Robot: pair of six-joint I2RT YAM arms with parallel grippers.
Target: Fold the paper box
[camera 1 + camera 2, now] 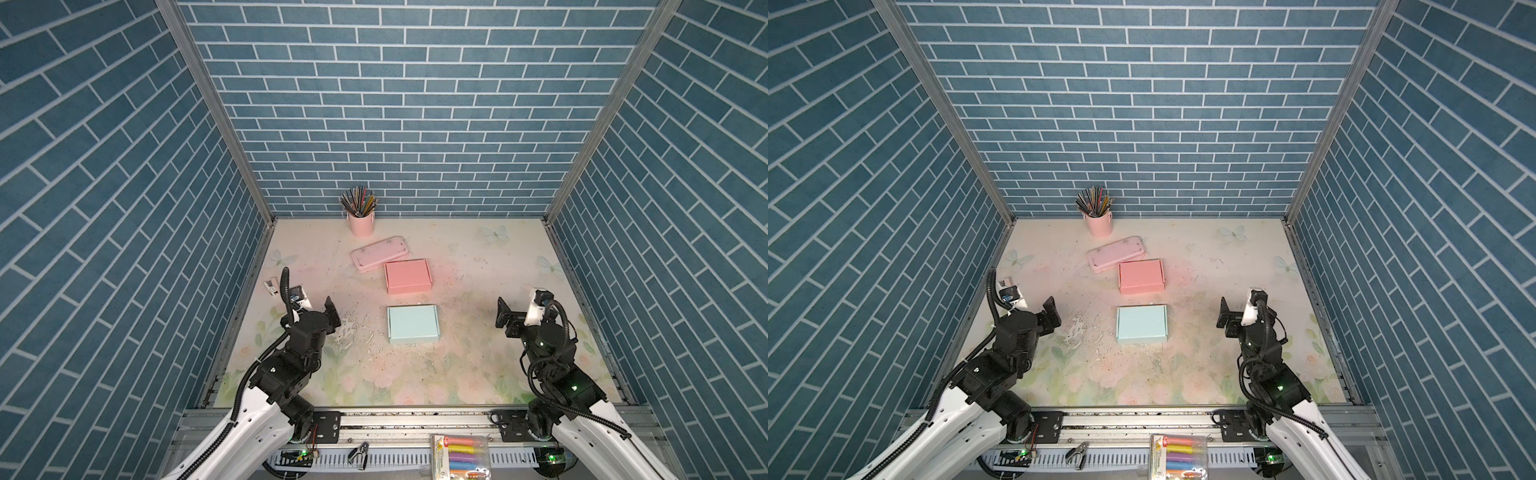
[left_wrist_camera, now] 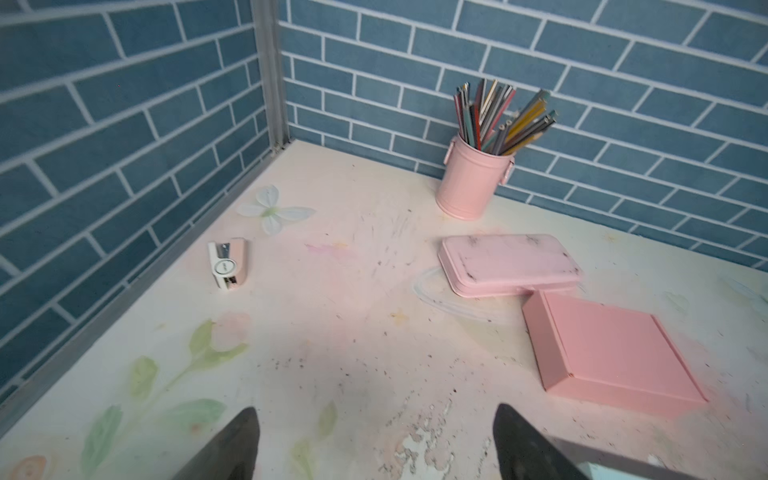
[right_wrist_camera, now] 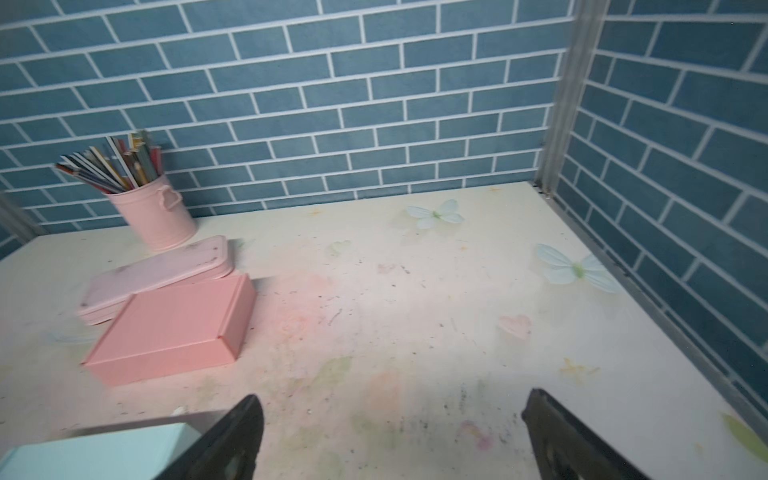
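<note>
A light blue paper box (image 1: 413,324) is seen lying closed on the table (image 1: 478,266), between the two arms. A pink paper box (image 1: 407,276) is set behind it, just beside a pink case (image 1: 380,253). The left pincer (image 2: 374,409) and the right pincer (image 3: 394,395) are held spread wide, with nothing gripped, clear of both boxes.

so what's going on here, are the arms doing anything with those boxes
Nothing is being handled right now. The light blue paper box lies folded shut between the arms, with the pink box farther back. The left gripper and right gripper both hang open on either side, touching nothing.
</note>
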